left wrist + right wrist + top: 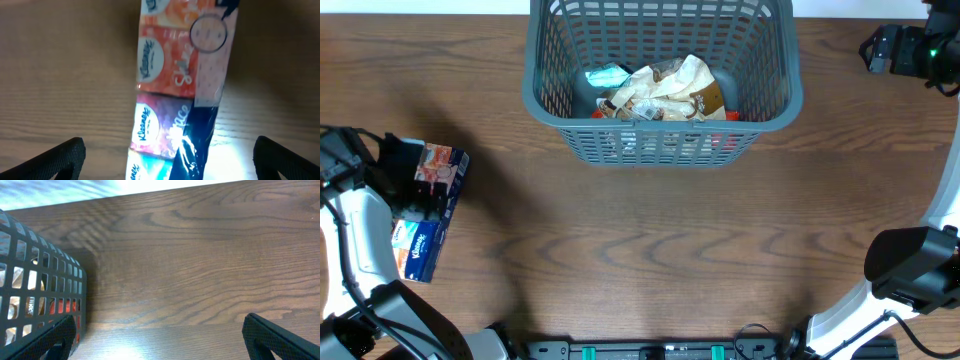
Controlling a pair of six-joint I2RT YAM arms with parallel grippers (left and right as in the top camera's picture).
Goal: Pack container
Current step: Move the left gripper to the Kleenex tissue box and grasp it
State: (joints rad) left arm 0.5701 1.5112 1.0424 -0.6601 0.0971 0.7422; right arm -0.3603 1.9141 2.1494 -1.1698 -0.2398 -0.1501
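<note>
At the far edge of the dark wood bench (650, 240), midway along it, the container (660, 148) stands upright. Its grey-blue lattice walls ring a heap of crumpled snack packs (660, 90) on its base, and something red shows through the front slots. Well apart from it, near the bench's left edge, a long tissue pack (428, 215) in clear wrap lies flat, with orange, purple and blue Kleenex faces in a row. The left tool (170, 160) hangs over that pack with its jaws spread wide. One finger stands to each side, neither touches the wrap, and the tool has hold of nothing. The right tool (160, 335) sits off the container's right wall, over bare wood, its jaws likewise wide apart and empty.
</note>
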